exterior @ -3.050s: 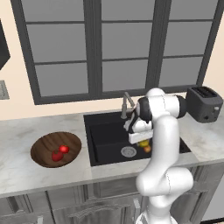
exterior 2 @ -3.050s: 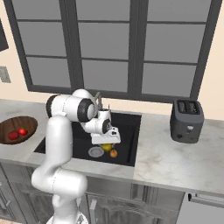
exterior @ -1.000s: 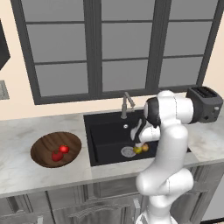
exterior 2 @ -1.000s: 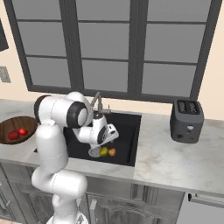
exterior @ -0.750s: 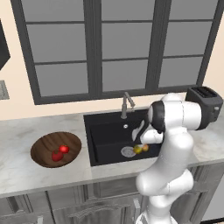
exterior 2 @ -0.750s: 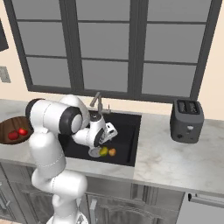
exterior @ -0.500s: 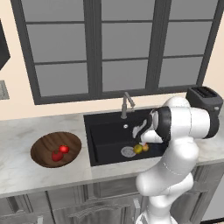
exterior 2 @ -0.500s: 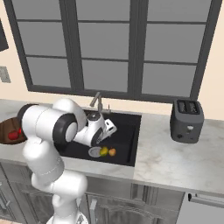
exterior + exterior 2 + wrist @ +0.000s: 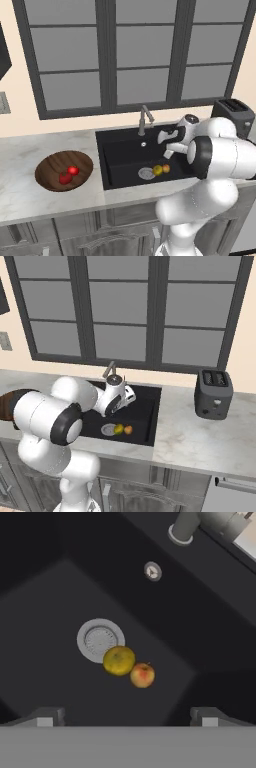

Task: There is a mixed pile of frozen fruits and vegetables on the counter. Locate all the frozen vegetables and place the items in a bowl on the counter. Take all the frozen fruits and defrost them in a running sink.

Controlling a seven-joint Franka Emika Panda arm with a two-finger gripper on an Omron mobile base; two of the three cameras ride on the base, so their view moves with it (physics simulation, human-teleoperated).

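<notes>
- Jaws (image 9: 127, 716) spread wide, holding nothing; both fruits (image 9: 119, 660) lie below them, beside the drain (image 9: 99, 639).
- Faucet (image 9: 145, 118) looks dry (no defrosting unless turned on); a careless swing could knock it.

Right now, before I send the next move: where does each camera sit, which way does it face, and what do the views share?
Left base view: behind the arm's left, facing the sink, bowl and window; the arm rises lower right.
Right base view: behind its right, facing sink, toaster and counter; the arm rises lower left.
Hand view: on the hand, looking down into the basin; open gripper at the bottom.
All share the yellow-green fruit, orange fruit, drain and faucet.
</notes>
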